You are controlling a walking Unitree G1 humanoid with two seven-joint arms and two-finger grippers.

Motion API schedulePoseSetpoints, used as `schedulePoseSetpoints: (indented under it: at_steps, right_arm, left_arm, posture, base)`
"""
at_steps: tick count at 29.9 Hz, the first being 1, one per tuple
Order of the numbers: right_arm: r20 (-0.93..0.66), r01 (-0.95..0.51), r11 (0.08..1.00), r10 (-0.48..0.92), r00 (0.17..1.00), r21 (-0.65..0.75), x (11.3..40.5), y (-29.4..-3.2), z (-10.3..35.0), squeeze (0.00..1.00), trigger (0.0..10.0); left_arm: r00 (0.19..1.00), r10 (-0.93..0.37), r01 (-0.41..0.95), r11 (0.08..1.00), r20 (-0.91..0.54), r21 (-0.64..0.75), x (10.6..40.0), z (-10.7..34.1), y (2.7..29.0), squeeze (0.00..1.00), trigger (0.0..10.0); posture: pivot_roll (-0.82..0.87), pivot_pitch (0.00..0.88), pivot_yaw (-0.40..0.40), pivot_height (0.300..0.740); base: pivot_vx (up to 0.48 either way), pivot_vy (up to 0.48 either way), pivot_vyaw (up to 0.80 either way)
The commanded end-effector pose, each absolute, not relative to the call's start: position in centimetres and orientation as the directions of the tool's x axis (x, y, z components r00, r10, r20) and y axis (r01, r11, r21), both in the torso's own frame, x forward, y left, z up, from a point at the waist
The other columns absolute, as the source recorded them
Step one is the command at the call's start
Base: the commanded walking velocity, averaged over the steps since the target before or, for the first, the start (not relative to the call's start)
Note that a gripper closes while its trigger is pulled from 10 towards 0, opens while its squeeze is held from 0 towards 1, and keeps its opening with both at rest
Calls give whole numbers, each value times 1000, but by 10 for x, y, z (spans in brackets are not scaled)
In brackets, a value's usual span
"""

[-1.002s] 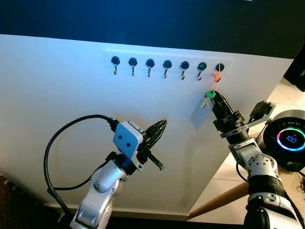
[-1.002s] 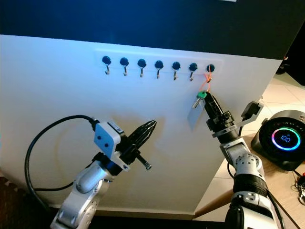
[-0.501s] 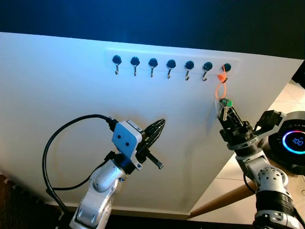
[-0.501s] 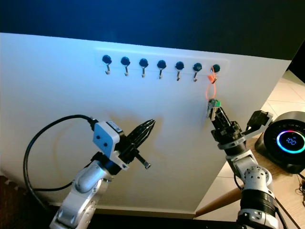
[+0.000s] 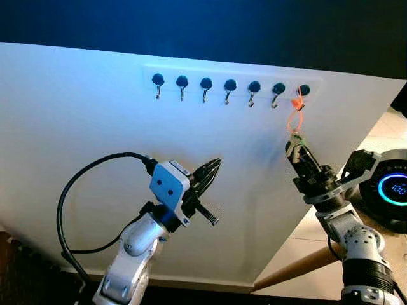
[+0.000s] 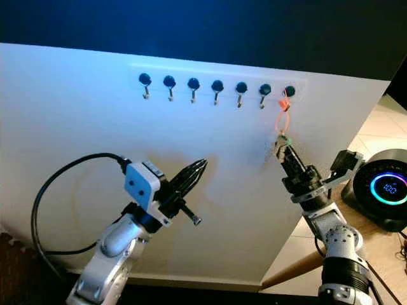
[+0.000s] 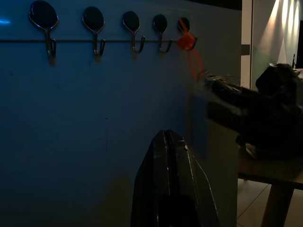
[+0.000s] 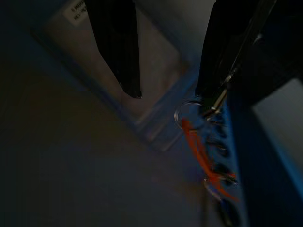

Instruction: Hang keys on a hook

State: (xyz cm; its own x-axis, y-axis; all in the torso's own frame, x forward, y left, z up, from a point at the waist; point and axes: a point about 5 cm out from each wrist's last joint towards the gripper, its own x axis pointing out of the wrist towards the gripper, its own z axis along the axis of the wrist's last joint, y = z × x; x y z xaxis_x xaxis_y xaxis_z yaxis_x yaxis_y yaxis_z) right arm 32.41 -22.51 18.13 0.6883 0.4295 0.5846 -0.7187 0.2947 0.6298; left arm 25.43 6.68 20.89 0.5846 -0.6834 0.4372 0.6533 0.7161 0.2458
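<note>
Keys (image 5: pixel 294 141) hang by an orange loop (image 5: pixel 295 117) from the end hook (image 5: pixel 303 93), right end effector (image 5: pixel 296 150) spread just below.

Head eyes face the hook rail (image 5: pixel 230 84); dim wrist views apparently closer.

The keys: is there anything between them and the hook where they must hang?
Nothing visible does. The orange loop of the keys already hangs from the rightmost hook, and the right gripper, fingers apart, sits just under them.
</note>
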Motion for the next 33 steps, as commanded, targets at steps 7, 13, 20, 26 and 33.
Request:
schedulePoseSetpoints:
  at_steps: [7,13,20,26,33]
  right_arm:
    - [564,-660,438,345,750,611,333,-231,190,0,10000]
    - [608,-719,393,384,695,574,331,-228,200,0,10000]
    - [615,-735,392,403,678,554,332,-224,205,0,10000]
    - [599,-767,400,479,642,502,331,-212,208,0,10000]
    - [576,-761,434,498,649,483,334,-210,210,0,10000]
  left_arm:
    - [581,-697,661,705,419,257,252,205,65,0,10000]
    - [581,-697,662,705,420,255,252,205,64,0,10000]
    - [582,-697,662,705,418,255,252,204,64,0,10000]
    - [581,-699,661,704,416,260,252,204,64,0,10000]
    - [583,-700,660,704,413,261,252,204,64,0,10000]
  posture:
    - [119,64,-72,740]
    - [117,68,-74,740]
    - [117,74,-74,740]
    - [120,73,-74,740]
    - [119,74,-73,740]
  base:
    - [0,0,0]
    - [0,0,0]
    - [0,0,0]
    - [0,0,0]
    - [0,0,0]
